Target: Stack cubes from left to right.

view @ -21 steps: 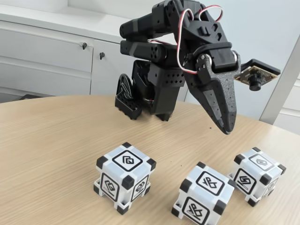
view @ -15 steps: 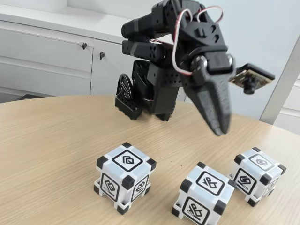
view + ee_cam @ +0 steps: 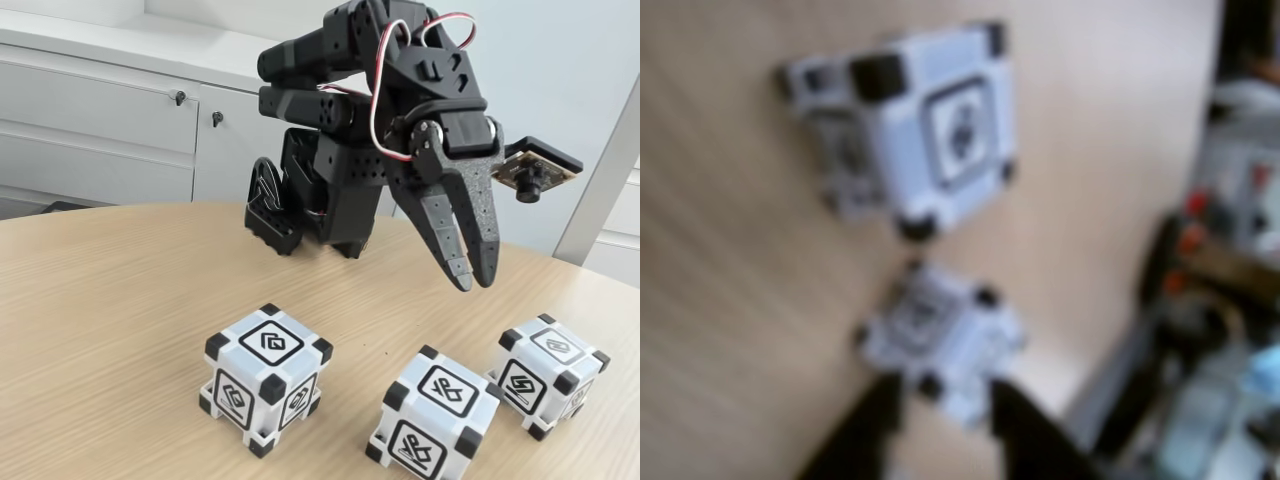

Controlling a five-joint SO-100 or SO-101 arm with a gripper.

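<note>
1. In the fixed view the gripper (image 3: 470, 275) hangs in the air above the table (image 3: 100, 300), its two fingers slightly spread with a narrow gap between the tips, holding nothing.
2. Three cubes sit apart on the wood near the table's front edge: the left cube (image 3: 266, 378) by itself, the middle cube (image 3: 435, 415) closest to the front edge, and the right cube (image 3: 548, 372) just beside it, a little farther back.
3. None is stacked yet, so the task looks to be at its start.
4. The wrist view is blurred; it shows two cubes, the smaller-looking one (image 3: 940, 340) just ahead of the dark fingertips (image 3: 875, 420) (which cube of the three that is cannot be told).
5. The cubes look like rigid, hollow plastic, so probably light and stiff; the smooth white faces may be slippery.
6. A sound hold would likely be across two opposite flat side faces, centred between the black corner blocks, with the fingers opened far wider than now.
</note>
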